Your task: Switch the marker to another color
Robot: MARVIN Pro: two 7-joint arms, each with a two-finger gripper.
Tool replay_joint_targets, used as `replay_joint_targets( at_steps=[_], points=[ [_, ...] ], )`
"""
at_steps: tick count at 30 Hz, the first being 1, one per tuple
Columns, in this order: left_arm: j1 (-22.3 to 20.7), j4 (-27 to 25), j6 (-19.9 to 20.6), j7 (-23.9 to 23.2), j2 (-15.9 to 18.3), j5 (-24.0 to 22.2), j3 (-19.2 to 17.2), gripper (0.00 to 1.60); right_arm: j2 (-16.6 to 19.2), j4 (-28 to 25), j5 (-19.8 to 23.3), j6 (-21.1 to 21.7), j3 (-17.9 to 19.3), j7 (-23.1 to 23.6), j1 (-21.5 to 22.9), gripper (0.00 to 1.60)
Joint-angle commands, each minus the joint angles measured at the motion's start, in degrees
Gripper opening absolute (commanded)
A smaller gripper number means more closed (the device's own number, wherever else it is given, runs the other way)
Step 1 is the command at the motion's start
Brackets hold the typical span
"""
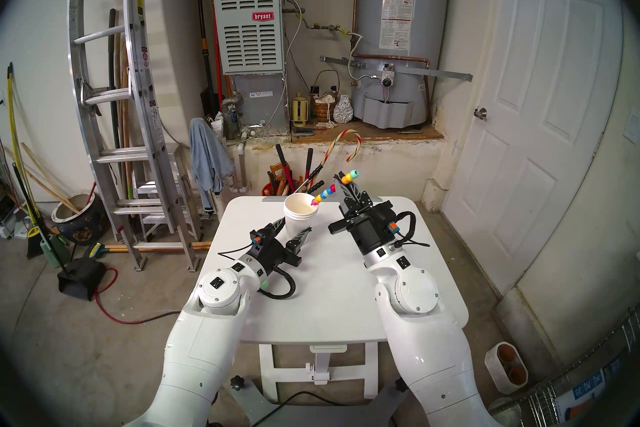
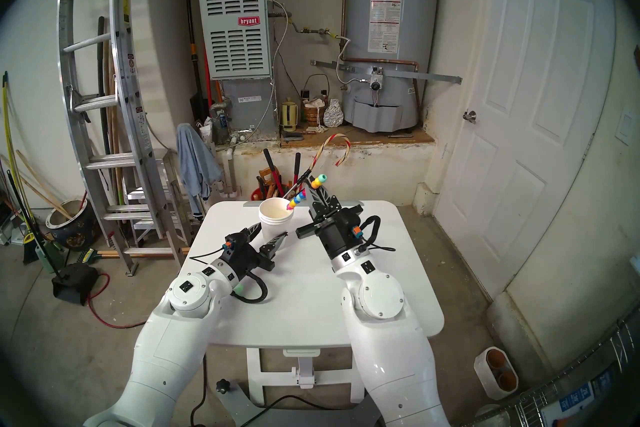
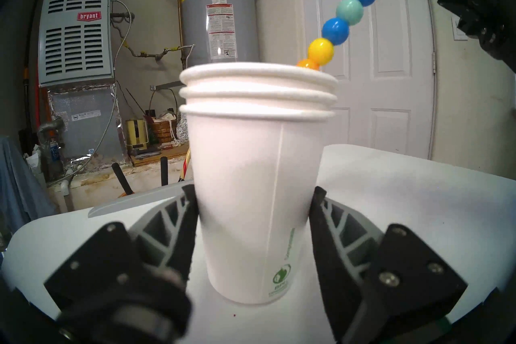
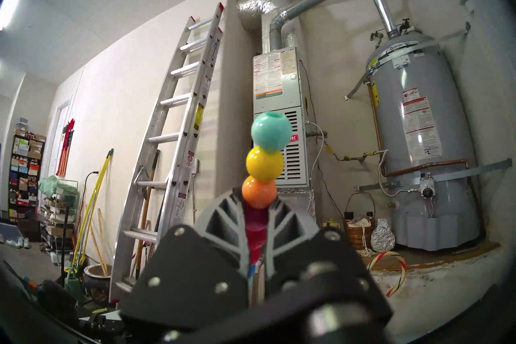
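Slanting from upper right down to lower left, the marker (image 1: 327, 191), a slim stick of stacked round plastic beads in teal, yellow, orange, pink, blue and red, has its lower tip inside the mouth of the stack of white paper cups (image 1: 300, 216). The right gripper (image 1: 342, 186), just right of the cups, pinches the stick partway along with its fingers pressed together; three beads stick out beyond them. The left gripper (image 1: 292, 229) sits level at the cups' near side, its fingers (image 3: 332, 226) spread round the lower wall, apparently touching it, though the contact is hard to confirm. So the right arm has the marker, and its long axis points into the cups. The cups stand near the far edge of a plain white table (image 1: 332, 280). Beyond them lie a bucket of red-and-black-handled tools (image 1: 282, 178), a grey water heater (image 1: 398, 27) and an aluminium ladder (image 1: 114, 76).
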Motion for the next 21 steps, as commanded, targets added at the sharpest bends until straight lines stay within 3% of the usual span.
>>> replay_joint_targets(
  at_steps=[1, 10, 21],
  points=[
    [-0.58, 0.30, -0.77, -0.30, 0.13, -0.21, -0.12, 0.00, -0.89, -4.11, 6.96, -2.11, 1.34, 1.15, -0.59, 0.00],
    [-0.67, 0.31, -0.70, -0.17, -0.03, -0.19, -0.27, 0.00, -0.04, -6.34, 11.81, -2.25, 4.37, 2.72, -1.68, 0.00],
    [-0.98, 0.72, 0.62, 0.50, 0.34, 1.30, 0.31, 0.00, 0.47, -5.32, 13.22, -2.41, 6.36, 4.06, -2.22, 0.00]
  ],
)
